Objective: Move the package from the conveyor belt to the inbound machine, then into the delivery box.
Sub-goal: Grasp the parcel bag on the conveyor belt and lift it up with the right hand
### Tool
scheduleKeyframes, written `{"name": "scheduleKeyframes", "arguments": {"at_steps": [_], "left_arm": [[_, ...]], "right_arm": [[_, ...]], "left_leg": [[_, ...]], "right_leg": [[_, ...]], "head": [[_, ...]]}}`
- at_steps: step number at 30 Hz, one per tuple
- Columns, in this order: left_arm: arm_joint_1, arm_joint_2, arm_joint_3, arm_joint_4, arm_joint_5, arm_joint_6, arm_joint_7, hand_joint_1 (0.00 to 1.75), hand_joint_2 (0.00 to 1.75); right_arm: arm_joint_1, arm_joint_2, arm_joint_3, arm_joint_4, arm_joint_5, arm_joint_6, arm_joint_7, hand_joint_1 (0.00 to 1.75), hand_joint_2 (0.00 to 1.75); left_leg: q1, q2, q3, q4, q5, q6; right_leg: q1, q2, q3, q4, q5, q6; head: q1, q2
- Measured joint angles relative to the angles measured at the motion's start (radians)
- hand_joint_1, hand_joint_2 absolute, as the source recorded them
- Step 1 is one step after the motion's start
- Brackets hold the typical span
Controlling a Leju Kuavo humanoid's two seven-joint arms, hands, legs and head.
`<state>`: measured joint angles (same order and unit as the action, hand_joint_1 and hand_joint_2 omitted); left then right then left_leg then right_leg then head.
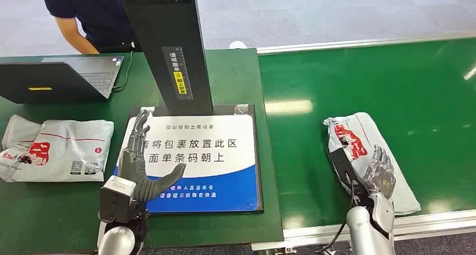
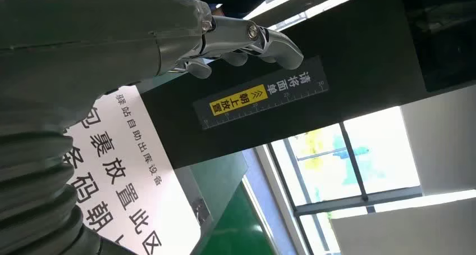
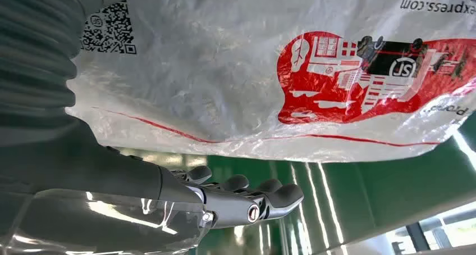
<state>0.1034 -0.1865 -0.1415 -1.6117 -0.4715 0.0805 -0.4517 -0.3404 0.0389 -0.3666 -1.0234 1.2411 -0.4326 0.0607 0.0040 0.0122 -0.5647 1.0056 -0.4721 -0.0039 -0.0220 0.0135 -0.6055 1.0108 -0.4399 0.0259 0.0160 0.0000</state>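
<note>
Bright, even overhead light is filling the scene. White glare streaks are lying on the green conveyor belt [image 1: 393,86], right of the machine's board. In the right wrist view the plastic package [image 3: 236,86] is glinting softly. In the left wrist view the windows [image 2: 359,159] are blowing out white, the close hand blurring slightly.

Grey floor [image 1: 337,13] beyond the green table [image 1: 56,210], bright daylight through tall windows [image 2: 359,159], white wall [image 2: 443,126] alongside.

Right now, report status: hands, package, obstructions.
Left hand open over scanner pad. Right hand on package on belt, grasp unclear. Second package beside pad.
</note>
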Motion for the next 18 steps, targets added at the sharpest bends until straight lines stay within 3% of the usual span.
{"name": "scheduleKeyframes", "arguments": {"at_steps": [18], "left_arm": [[-0.018, 0.000, -0.004, 0.005, 0.010, -0.016, 0.003, 0.00, 1.75]], "right_arm": [[-0.073, -0.042, -0.039, 0.218, 0.069, 0.009, 0.111, 0.00, 1.75]], "left_leg": [[0.000, 0.000, 0.003, 0.000, 0.000, 0.000]], "right_leg": [[0.000, 0.000, 0.003, -0.001, 0.000, 0.000]], "head": [[0.000, 0.000]]}}
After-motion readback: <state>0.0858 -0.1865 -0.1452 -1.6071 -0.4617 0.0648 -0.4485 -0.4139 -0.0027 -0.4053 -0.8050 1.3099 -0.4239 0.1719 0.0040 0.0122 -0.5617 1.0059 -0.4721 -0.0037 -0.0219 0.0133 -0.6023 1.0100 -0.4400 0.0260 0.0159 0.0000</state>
